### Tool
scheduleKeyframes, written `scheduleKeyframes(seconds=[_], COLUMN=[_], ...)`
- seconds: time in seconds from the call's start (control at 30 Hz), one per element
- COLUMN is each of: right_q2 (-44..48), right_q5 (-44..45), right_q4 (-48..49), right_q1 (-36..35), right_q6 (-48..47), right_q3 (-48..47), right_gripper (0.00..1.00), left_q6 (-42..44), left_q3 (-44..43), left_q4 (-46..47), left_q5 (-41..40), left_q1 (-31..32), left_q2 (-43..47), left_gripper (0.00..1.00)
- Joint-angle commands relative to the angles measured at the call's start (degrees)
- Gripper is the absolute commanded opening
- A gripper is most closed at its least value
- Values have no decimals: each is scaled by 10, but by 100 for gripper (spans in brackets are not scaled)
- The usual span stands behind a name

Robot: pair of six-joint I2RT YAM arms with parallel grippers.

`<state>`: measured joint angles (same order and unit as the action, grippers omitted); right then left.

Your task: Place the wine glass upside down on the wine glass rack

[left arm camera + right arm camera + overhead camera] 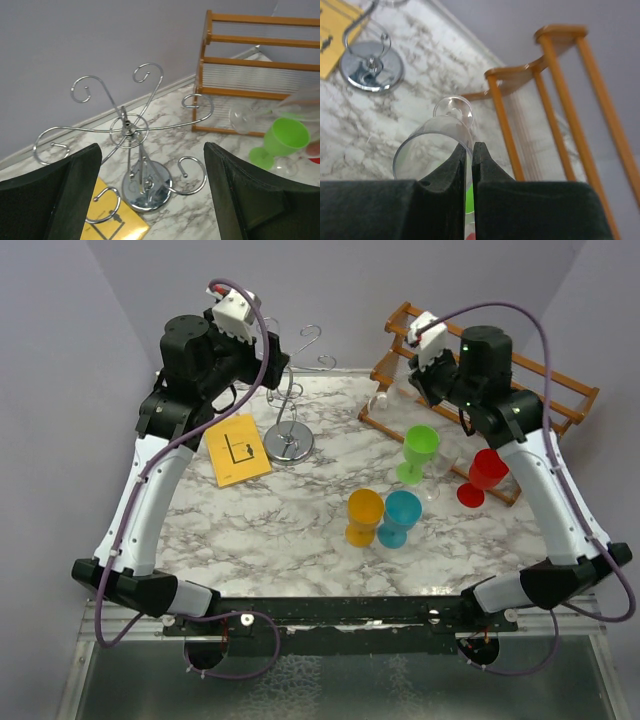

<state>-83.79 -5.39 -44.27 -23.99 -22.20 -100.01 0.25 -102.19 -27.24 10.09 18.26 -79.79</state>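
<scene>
A clear wine glass (pixel 442 127) lies tilted, its foot (pixel 452 107) pointing away from the camera. My right gripper (pixel 472 147) is shut on the rim of its bowl, one finger inside and one outside. From above, this glass (pixel 384 400) hangs in front of the wooden rack, under the right gripper (pixel 418 388). The chrome wine glass rack (pixel 290 440) stands at the back left on its round disc base (pixel 146 189), with its curled arms (pixel 150 75) bare. My left gripper (pixel 152 195) hovers above the rack, open, with nothing between its fingers.
A brown wooden slatted rack (pixel 500 390) stands at the back right. Green (pixel 420 450), red (pixel 485 475), orange (pixel 363 515) and blue (pixel 402 515) goblets stand upright mid-table. A yellow card (pixel 237 450) lies left of the chrome base.
</scene>
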Motion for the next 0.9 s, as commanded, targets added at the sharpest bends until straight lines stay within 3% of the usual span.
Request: scheduleKeyframes(seconds=[0.0, 0.27, 0.57, 0.7, 0.87], right_q2=[37, 37, 36, 39, 48], right_q5=[24, 0, -107, -134, -137], right_q4=[74, 98, 119, 118, 118], right_q1=[0, 0, 0, 0, 0], right_q6=[27, 97, 179, 198, 203], right_q3=[-73, -178, -205, -200, -186], right_gripper=[1, 1, 1, 1, 1], left_q6=[-88, -154, -259, -286, -283], left_q3=[-20, -46, -22, -29, -34], left_q4=[27, 89, 210, 232, 220], left_q5=[109, 240, 348, 365, 356], left_q1=[-2, -2, -2, -2, -2], left_q2=[-16, -55, -108, -129, -136], left_gripper=[86, 86, 86, 85, 77])
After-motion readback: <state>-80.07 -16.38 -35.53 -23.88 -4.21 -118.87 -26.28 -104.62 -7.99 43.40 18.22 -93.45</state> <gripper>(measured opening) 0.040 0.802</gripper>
